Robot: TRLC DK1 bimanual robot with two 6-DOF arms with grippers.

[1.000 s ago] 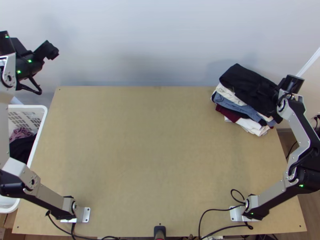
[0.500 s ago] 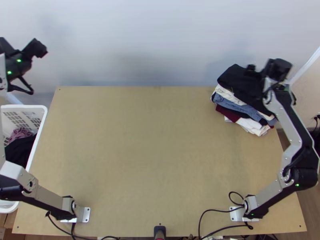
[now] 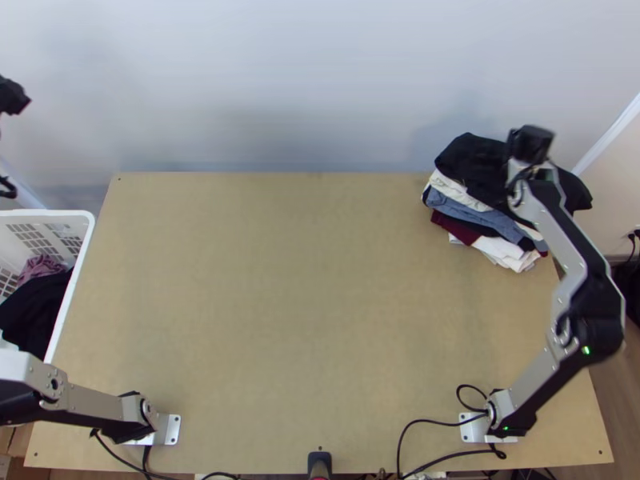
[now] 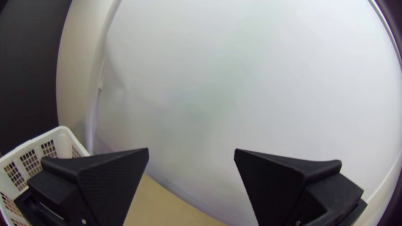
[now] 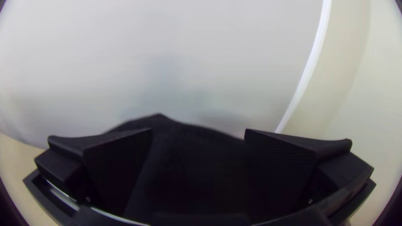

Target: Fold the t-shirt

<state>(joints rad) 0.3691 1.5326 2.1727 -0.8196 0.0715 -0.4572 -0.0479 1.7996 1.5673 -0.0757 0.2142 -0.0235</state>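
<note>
Top view: right gripper [image 3: 530, 144] at the black cloth [image 3: 472, 158], arm bent; left gripper [image 3: 13, 97] by left edge; both spread wide.

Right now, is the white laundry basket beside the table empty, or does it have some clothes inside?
Not empty: a black cloth and a mauve cloth lie bunched inside the white laundry basket.
</note>
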